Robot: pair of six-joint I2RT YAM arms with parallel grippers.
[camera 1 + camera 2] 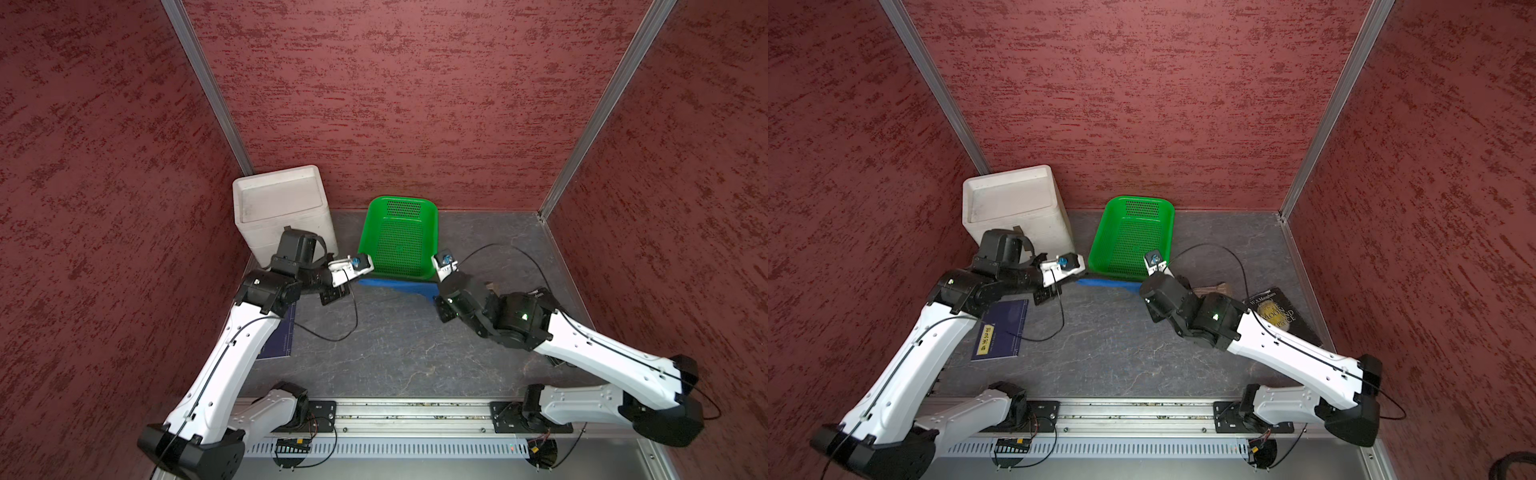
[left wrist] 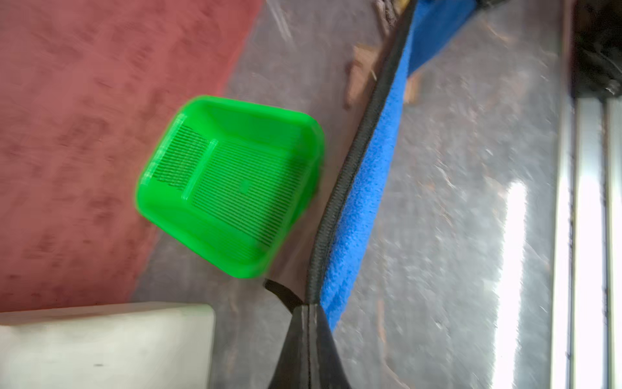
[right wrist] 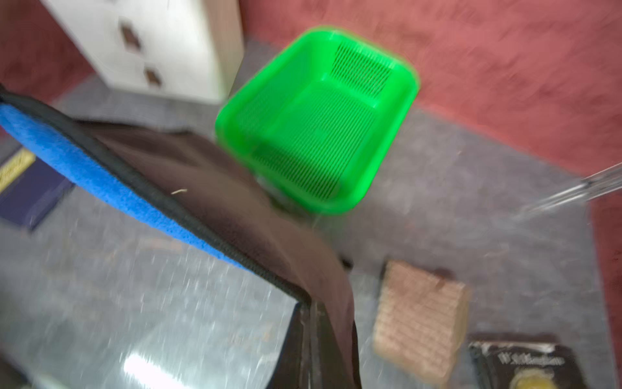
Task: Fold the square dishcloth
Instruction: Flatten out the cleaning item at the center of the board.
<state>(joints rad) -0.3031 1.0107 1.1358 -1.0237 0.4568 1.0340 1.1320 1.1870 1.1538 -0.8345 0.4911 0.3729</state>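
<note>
The square dishcloth (image 1: 395, 286) (image 1: 1106, 284) is blue with black trim and a brown other side. It hangs stretched as a narrow band between my two grippers, just in front of the green basket. My left gripper (image 1: 360, 279) (image 2: 308, 305) is shut on one trimmed corner of the dishcloth (image 2: 361, 202). My right gripper (image 1: 435, 289) (image 3: 309, 304) is shut on the opposite corner, and the brown side of the dishcloth (image 3: 84, 165) drapes over one finger. Both wrist views are blurred.
A green perforated basket (image 1: 400, 203) stands at the back centre, with a white box (image 1: 282, 208) to its left. A dark blue book (image 1: 1000, 328) lies under the left arm. A black book (image 1: 1283, 316) and a brown woven block (image 3: 420, 320) lie beneath the right arm. A metal rail (image 1: 415, 409) runs along the front.
</note>
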